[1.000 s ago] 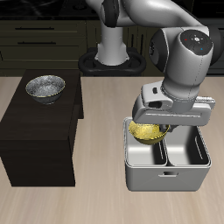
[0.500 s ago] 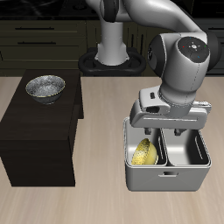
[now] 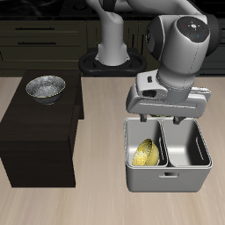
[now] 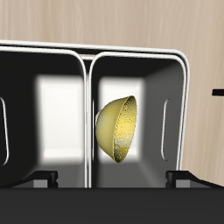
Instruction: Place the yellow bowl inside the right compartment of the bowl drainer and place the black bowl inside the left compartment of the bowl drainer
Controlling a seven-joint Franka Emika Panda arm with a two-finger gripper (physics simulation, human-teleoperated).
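The yellow bowl [image 3: 146, 154] lies tipped on its edge inside the bowl drainer [image 3: 167, 181], in the well nearer the dark cabinet. In the wrist view the yellow bowl [image 4: 118, 129] leans against the divider of the bowl drainer [image 4: 92, 54], and the other well is empty. My gripper [image 3: 159, 118] hangs open straight above the drainer, holding nothing and well apart from the bowl. The black bowl [image 3: 45, 87] sits upright on top of the dark cabinet, far from the gripper.
The dark cabinet [image 3: 35, 136] stands beside the drainer, a narrow strip of table between them. The robot's base [image 3: 110, 57] is at the back, with dark kitchen units behind it.
The gripper let go of the yellow bowl, which dropped into the drainer well and tipped onto its edge. The open gripper then rose above the drainer.
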